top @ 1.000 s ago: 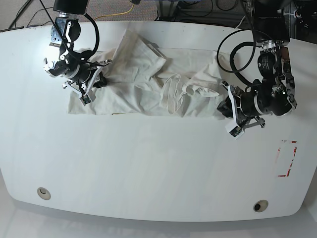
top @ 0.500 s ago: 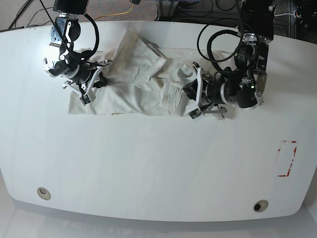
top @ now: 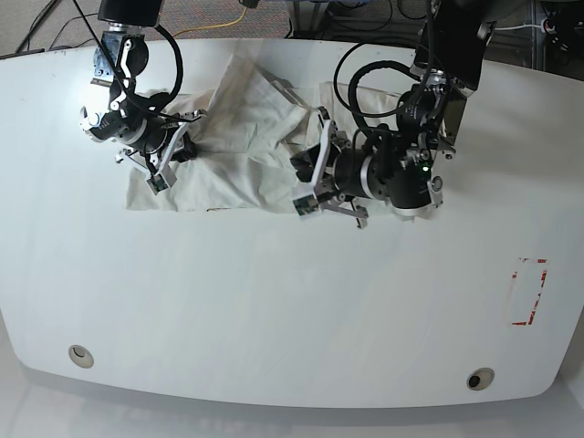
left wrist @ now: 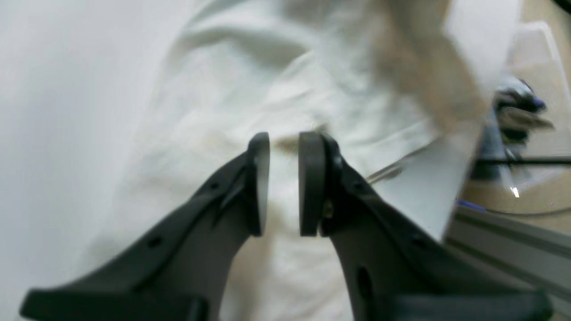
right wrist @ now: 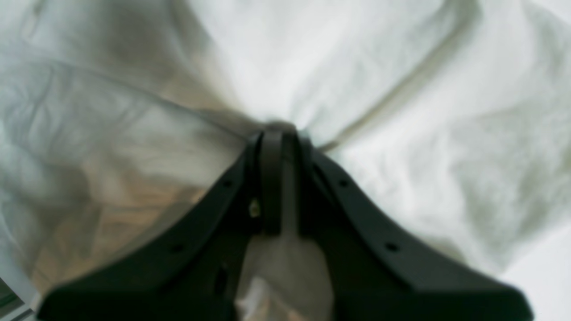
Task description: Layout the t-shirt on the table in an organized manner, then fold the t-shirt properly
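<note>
Base view shows our left arm well over toward the middle of the table [top: 274, 310]; a second ago it sat out near the right-hand edge of the cloth, but the shirt's right-hand edge has not travelled inward with it. The t-shirt [top: 246, 137] now lies bunched at the far side of the table, about as wide as it was, with one flap folded up beside our right arm.

Our left gripper [left wrist: 284, 183] has its fingers [left wrist: 261, 178] slightly apart with a clear gap between them. White cloth lies below, but nothing sits between the pads, so we judge that the edge is no longer held.

Our right gripper [right wrist: 277, 178] has not shifted, its fingers pressed together and pinching a gathered tuck of fabric, with creases radiating from the pinch.

We judge this to be a sideways fold, or a regather, of the shirt's right portion. The shirt is not yet flat, and no graphic shows, so laying it out looks unfinished.
</note>
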You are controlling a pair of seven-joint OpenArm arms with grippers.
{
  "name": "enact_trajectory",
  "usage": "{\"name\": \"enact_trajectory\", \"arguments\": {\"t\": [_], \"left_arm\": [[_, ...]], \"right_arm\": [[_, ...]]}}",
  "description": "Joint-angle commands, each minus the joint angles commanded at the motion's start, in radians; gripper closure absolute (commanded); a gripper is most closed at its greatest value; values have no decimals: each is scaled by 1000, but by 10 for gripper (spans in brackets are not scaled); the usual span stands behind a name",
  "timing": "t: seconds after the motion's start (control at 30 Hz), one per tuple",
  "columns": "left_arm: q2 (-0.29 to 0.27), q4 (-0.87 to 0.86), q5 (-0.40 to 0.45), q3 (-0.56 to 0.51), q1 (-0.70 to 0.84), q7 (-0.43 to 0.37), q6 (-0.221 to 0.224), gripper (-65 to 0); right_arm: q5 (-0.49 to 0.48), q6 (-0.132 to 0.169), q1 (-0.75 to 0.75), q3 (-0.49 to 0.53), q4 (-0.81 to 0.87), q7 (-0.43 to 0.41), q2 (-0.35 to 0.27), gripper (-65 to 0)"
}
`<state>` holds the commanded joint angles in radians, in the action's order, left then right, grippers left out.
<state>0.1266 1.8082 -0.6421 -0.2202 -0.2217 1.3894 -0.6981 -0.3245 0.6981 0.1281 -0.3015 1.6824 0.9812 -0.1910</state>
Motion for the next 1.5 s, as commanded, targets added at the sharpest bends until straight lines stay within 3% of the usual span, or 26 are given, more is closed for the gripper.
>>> {"name": "enact_trajectory", "arguments": {"t": [0.23,0.6,0.9,1.07,1.3,1.4,1.5], "left_arm": [[92,0,57,152,21,-132,0,-93],[150,0,250,163,186,-359,0,-93],[150,-11,368,164,269,-396,0,-93],[150,-100,423,164,287,-407,0,-93],[150,-230,440,164,292,-460,0,-92],[150,-244,439,164,292,-460,0,-92],[150,-242,439,164,292,-460,0,-90]], "right_arm": [[-2,0,-2,0,0,0,0,-51],[0,0,-12,0,0,0,0,-51],[0,0,-15,0,0,0,0,-51],[0,0,-26,0,0,0,0,-51],[-23,0,-31,0,40,3,0,-55],[-75,0,-31,-3,104,9,0,-97],[-140,0,-40,-11,178,57,0,-241]]}}
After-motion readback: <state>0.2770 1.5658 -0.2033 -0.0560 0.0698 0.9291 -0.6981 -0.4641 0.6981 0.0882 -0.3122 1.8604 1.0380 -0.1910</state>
